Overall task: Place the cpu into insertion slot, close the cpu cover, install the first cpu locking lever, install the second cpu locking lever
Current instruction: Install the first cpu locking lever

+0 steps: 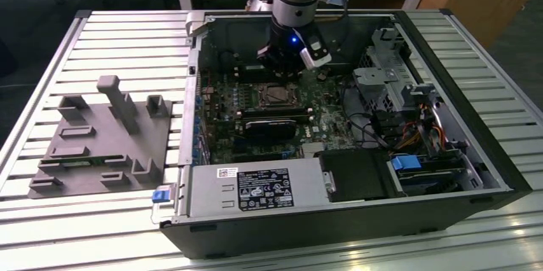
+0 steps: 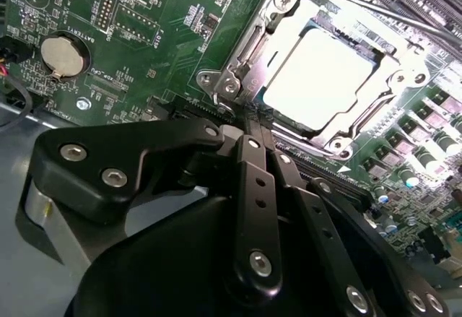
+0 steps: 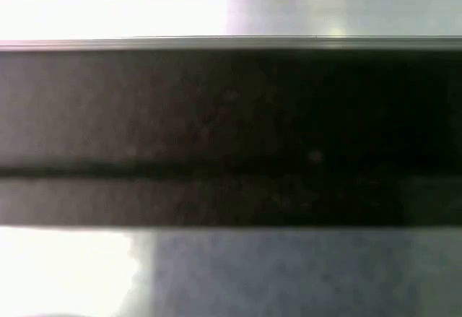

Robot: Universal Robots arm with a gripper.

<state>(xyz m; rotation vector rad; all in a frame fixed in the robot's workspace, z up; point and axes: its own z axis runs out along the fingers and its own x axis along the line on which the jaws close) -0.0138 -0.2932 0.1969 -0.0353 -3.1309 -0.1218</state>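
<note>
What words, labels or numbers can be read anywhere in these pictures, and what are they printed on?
Label on the grey box, exterior view: print too small to read.
Green circuit board, second wrist view: tiny white lettering, upside down, too small to read reliably.
The cpu: top washed out by glare, nothing readable.
Nothing can be quoted.

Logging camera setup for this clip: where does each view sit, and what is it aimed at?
Exterior view: high off the arm, looking down on the open computer case, arm and gripper over the motherboard.
Second wrist view: on the arm, facing past the gripper at the cpu under the cpu cover.
First wrist view: blurred bands, aim unclear.
Shared: socket, gripper.
</note>
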